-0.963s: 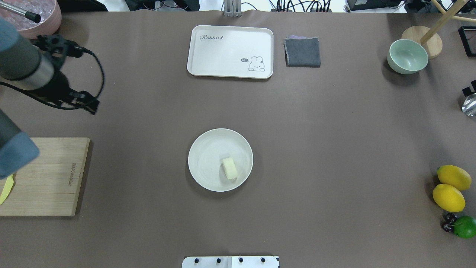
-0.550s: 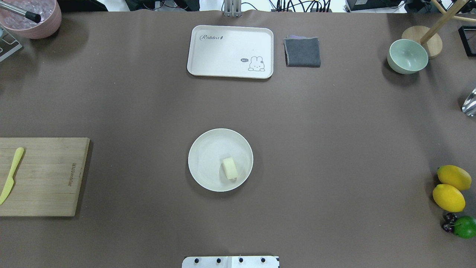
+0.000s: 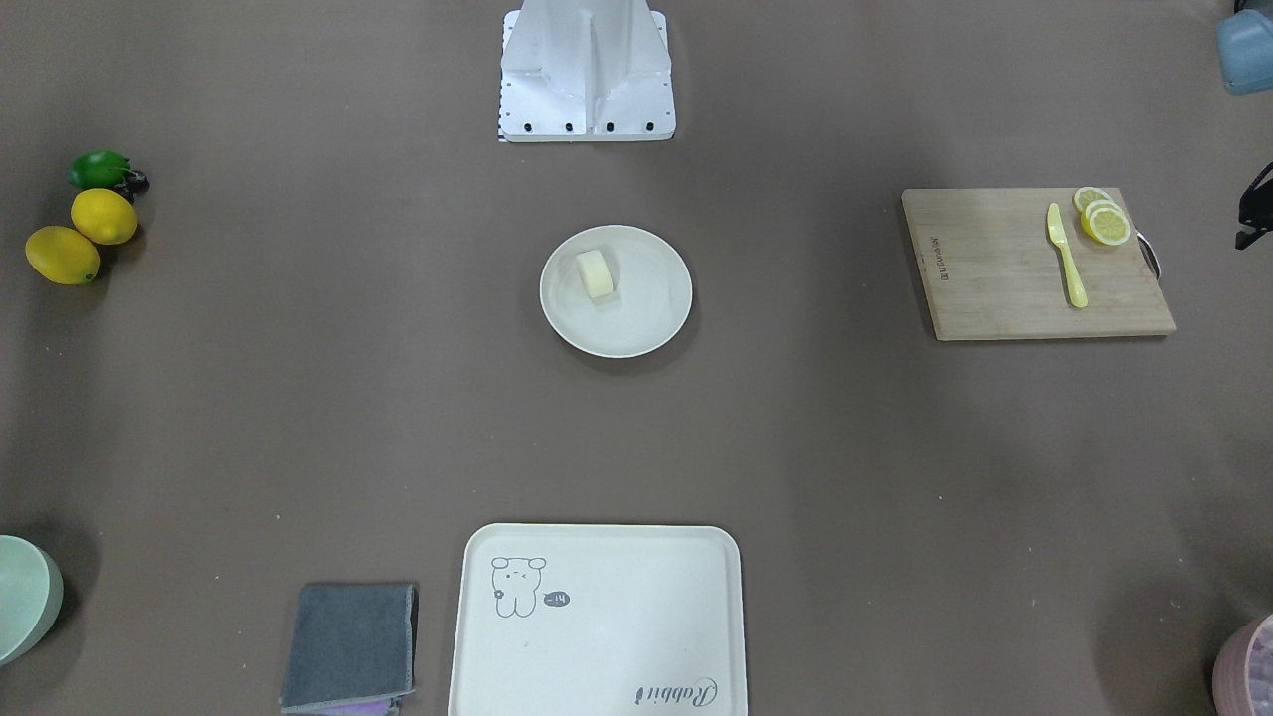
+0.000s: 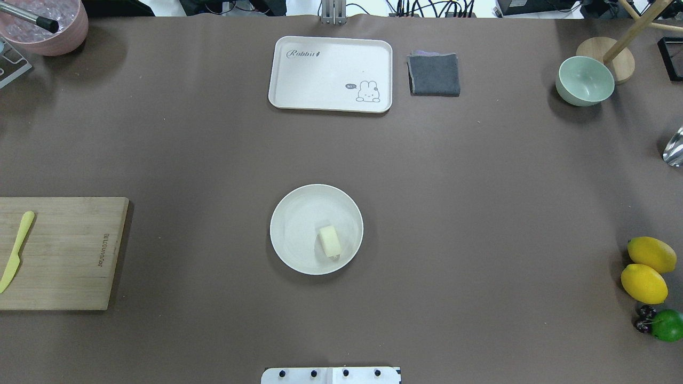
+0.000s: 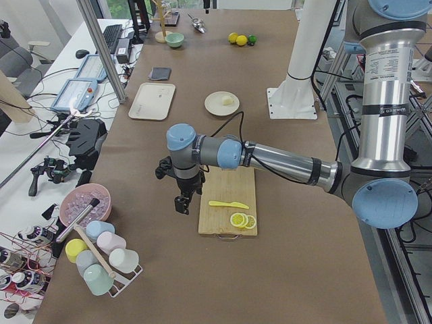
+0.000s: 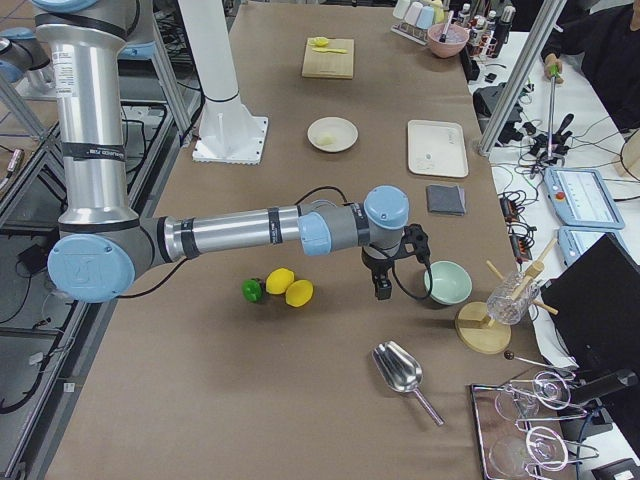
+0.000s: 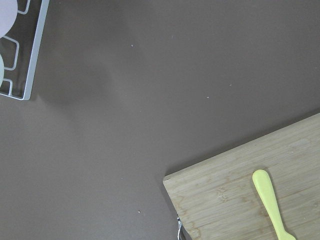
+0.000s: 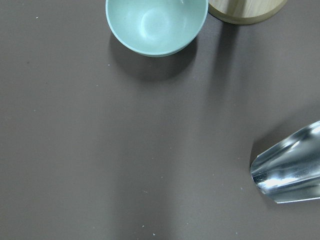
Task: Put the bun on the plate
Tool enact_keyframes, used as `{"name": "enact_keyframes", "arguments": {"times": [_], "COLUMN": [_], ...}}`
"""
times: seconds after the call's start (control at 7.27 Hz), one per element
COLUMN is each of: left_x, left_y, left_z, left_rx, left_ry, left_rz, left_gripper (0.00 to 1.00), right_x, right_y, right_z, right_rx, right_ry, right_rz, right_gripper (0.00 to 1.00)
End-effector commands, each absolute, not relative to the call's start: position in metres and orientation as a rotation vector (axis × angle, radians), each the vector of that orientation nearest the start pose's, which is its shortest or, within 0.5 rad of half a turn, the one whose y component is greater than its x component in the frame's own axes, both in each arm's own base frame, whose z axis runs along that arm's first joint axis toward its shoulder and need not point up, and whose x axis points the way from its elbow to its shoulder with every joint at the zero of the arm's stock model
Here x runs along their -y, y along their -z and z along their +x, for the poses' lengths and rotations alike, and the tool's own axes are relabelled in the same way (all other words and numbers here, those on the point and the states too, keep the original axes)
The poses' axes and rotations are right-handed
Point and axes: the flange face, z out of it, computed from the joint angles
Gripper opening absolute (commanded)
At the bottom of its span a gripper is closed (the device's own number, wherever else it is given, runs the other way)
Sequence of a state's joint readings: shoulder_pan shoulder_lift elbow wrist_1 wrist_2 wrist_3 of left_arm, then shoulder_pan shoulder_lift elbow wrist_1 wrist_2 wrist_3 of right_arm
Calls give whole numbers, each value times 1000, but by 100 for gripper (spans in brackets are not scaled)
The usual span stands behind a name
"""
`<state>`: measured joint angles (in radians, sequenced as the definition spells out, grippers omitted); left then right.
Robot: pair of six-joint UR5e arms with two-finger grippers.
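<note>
The bun (image 4: 330, 240), a small pale cream block, lies inside the round cream plate (image 4: 291, 210) at the table's middle, a little toward the robot's base. The front-facing view shows the bun (image 3: 595, 272) on the plate (image 3: 651, 323), with no gripper near it. In the left side view my left gripper (image 5: 181, 202) hangs over the table beside the cutting board. In the right side view my right gripper (image 6: 383, 288) hangs near the green bowl. I cannot tell whether either is open or shut.
A cutting board (image 4: 69, 256) with a yellow knife (image 4: 16, 250) and lemon slices (image 3: 1104, 219) lies at the left. At the back are a rabbit tray (image 4: 331, 73) and a grey cloth (image 4: 434, 74). A green bowl (image 4: 584, 81), lemons (image 4: 645, 269) and a metal scoop (image 8: 290, 172) are at the right.
The left arm has swung out of the overhead view past its left edge, uncovering the cutting board and knife. The dark part at the right edge is gone too. Bun and plate have not moved.
</note>
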<state>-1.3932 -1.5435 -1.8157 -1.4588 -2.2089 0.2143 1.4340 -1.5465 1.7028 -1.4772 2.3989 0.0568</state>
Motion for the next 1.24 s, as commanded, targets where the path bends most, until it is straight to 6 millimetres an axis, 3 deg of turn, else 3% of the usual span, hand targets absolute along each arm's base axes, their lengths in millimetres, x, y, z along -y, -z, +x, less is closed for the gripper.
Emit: {"name": "enact_keyframes", "arguments": {"times": [0.0,0.83,1.1], "left_x": [484,487,487], "left_y": [-576,-573,-566], "left_z": [10,13,20], "left_rx": [-640,-640,-734], "left_ry": [-407,-413,-414], "left_rz": [108,111,113], "left_gripper": [98,98,98], "right_x": [514,514,514], "right_y": [-566,-564,-565], "right_z": [-10,-5,-3], "right_rx": [845,845,847], "right_ry": [179,170,166], "right_rz": [156,165,164], "right_gripper": [100,100,100]}}
